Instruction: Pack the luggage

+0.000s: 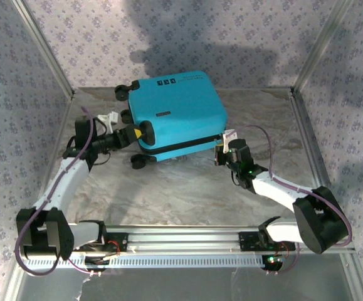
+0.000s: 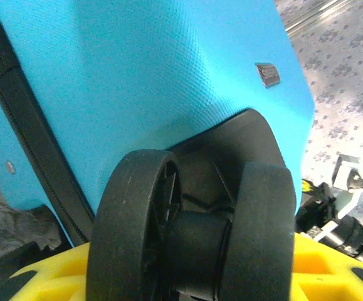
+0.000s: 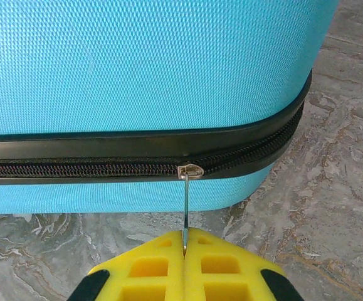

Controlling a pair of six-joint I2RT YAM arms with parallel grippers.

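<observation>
Now zipping: right gripper [image 3: 184,249] pinches the pull [image 3: 185,210], luggage [image 3: 137,69] right ahead of it; left gripper [image 1: 138,132] clamps a wheel [image 2: 194,238]. Next needs a steady drag along the zipper [image 3: 74,169], pinch held.

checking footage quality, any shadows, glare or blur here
Top external: big dark shadows on the back wall above the luggage. Left wrist: wheel very close, looming and slightly soft. Right wrist: zip pull and shell weave sharp, evenly lit.
</observation>
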